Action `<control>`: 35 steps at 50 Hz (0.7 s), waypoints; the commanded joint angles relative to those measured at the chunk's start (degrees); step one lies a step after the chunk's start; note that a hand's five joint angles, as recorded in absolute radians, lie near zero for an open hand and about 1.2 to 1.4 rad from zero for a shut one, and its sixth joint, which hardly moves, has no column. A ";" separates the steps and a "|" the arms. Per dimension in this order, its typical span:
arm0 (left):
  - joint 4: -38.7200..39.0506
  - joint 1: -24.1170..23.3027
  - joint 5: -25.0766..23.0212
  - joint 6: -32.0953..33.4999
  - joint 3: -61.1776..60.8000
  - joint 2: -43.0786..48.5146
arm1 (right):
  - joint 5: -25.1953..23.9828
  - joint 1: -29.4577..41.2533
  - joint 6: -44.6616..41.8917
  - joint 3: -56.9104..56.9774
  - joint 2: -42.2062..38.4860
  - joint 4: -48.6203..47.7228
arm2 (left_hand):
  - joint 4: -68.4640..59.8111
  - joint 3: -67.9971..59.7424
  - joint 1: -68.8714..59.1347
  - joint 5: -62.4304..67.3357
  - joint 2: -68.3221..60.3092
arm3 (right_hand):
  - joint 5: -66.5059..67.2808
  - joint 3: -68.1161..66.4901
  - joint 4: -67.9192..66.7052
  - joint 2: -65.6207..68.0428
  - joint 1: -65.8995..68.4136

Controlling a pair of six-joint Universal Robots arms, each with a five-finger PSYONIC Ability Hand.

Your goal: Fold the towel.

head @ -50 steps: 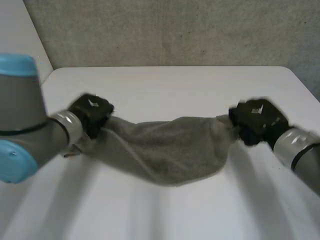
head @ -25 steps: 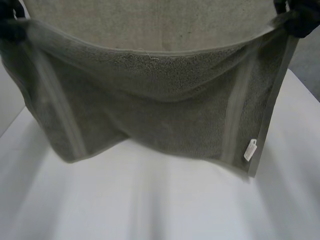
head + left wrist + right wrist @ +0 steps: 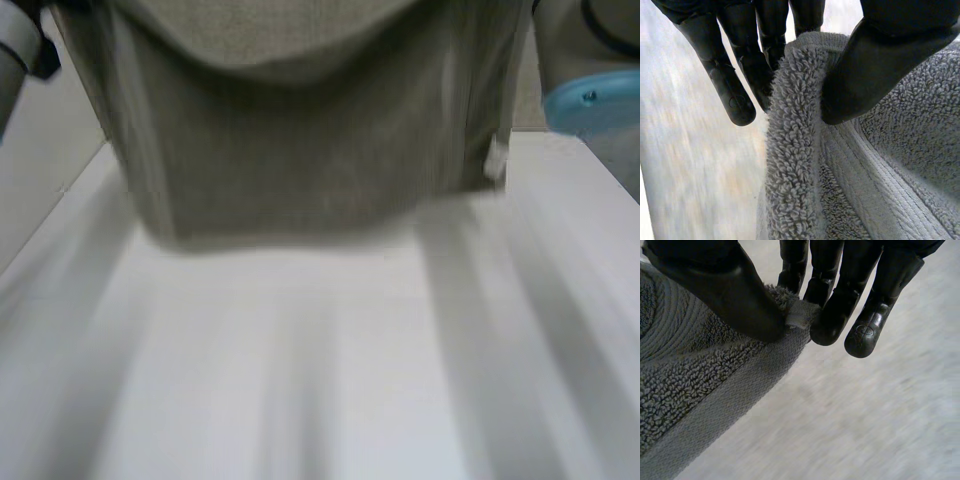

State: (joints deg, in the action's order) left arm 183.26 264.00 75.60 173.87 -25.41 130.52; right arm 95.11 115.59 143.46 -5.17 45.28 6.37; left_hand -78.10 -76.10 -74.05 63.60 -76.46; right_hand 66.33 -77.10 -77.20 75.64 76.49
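The towel (image 3: 300, 150) hangs spread in the air over the white tabletop (image 3: 300, 380). Its top runs out of the head view, and its lower edge is too blurred to tell whether it clears the surface. A small white tag (image 3: 494, 160) shows near its right side. The left robot hand (image 3: 885, 55) pinches a thick rolled edge between thumb and fingers. The right robot hand (image 3: 735, 295) pinches a corner the same way.

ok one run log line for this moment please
towel: held up over table, not yet folded | left hand: pinching towel edge | right hand: pinching towel corner
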 commanded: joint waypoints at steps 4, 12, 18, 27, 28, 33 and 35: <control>6.41 -0.06 -0.80 -5.91 -0.95 -3.43 | -3.78 -0.19 0.15 -6.15 3.59 -2.87 | -1.90 -3.90 -5.95 6.40 -3.54 | 3.67 -2.90 -2.80 4.36 3.51; 6.59 1.52 -5.46 -5.03 -18.27 -2.64 | -11.86 -2.38 -0.64 -21.69 3.15 11.18 | -1.90 -3.90 -5.95 6.40 -3.54 | 3.67 -2.90 -2.80 4.36 3.51; 7.55 4.50 -12.38 -2.58 -37.82 -2.81 | -16.52 -6.68 -2.39 -41.63 4.29 13.32 | -1.90 -3.90 -5.95 6.40 -3.54 | 3.67 -2.90 -2.80 4.36 3.51; 7.47 7.58 -20.48 11.39 -58.23 -9.12 | -21.98 -9.59 -3.01 -63.56 10.80 9.10 | -1.90 -3.90 -5.95 6.40 -3.54 | 3.67 -2.90 -2.80 4.36 3.51; 7.47 7.58 -20.49 11.41 -58.26 -9.14 | -22.68 -9.33 -1.36 -67.65 13.93 9.18 | -1.90 -3.90 -5.95 6.40 -3.54 | 3.67 -2.90 -2.80 4.36 3.51; 6.42 9.42 -21.02 13.08 -66.33 -17.82 | -24.00 -10.03 5.25 -78.06 28.73 5.93 | -1.90 -3.90 -5.95 6.40 -3.54 | 3.67 -2.90 -2.80 4.36 3.51; 6.06 10.21 -21.02 13.08 -68.00 -20.19 | -24.09 -11.52 9.71 -82.96 36.78 1.39 | -1.90 -3.90 -5.95 6.40 -3.54 | 3.67 -2.90 -2.80 4.36 3.51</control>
State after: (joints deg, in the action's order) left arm 190.33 272.29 54.57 186.30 -87.86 117.89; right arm 71.68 105.74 144.85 -78.15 65.90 14.02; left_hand -78.12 -76.27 -74.19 63.60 -76.59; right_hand 66.33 -77.15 -77.21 75.64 76.49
